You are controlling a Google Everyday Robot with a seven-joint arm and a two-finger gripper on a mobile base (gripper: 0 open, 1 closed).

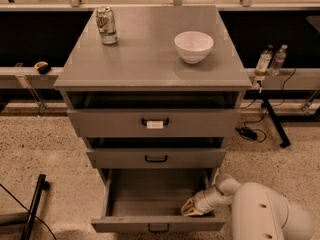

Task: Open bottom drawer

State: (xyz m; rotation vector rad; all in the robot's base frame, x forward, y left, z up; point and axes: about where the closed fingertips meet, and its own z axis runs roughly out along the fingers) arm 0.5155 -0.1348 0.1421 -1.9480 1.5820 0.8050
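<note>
- Three drawers in the grey cabinet (150, 74); all three fronts stand forward of the carcass, and the lower the drawer, the further out it is.
- Bottom drawer (125, 225) is pulled well out, front panel near the lower frame edge, its small black loop handle (158, 228) centred on the front.
- Drawer interior shows a bare grey floor; left side wall runs back at a slant to the cabinet.
- Middle drawer (200, 158) is out only a little, with a dark gap above it; its front overhangs the back part of the bottom drawer.
- Top drawer (100, 123) has a white label on its handle, with a dark slot between it and the cabinet top.
- Gripper (192, 207) is inside the bottom drawer at the front right corner, just behind the front panel and close to the right wall; how far open it is cannot be told, and no held object is visible.
- Arm (265, 214) comes in from the lower right; the bulky white link sits outside the cabinet's right side and the wrist bends left over the drawer's right wall.
- Speckled floor is open left of the drawer, apart from a black pole (34, 211) and a cable near the left edge.
- On the right, a black stand leg (272, 121) and cables lie on the floor, apart from the cabinet.
- Cabinet top: can (106, 25) at back left, white bowl (193, 46) right of centre, well apart.
</note>
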